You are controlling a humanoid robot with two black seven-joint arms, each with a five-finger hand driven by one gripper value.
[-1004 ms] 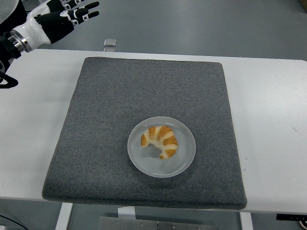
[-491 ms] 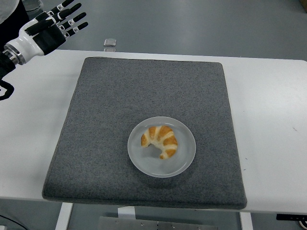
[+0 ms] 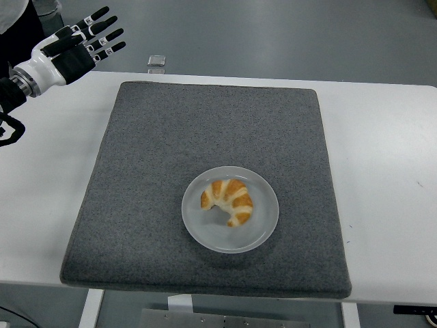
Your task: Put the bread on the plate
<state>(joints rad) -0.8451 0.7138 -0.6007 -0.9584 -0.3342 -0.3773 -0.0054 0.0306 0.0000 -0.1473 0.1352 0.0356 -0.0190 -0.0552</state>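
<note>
The bread, a croissant (image 3: 229, 200), lies on a round white plate (image 3: 263, 231) on the near middle of a grey mat (image 3: 157, 150). My left hand (image 3: 76, 46) is at the far left corner of the table, above its back edge, fingers spread and holding nothing, far from the plate. My right arm is out of view.
The grey mat covers most of the white table (image 3: 389, 171). A small silver object (image 3: 156, 61) sits just beyond the table's far edge. Part of a person shows at the top left corner (image 3: 13, 10).
My left hand has drifted down and to the left, toward the table's back left corner, fingers still spread. The croissant and plate have not moved.
</note>
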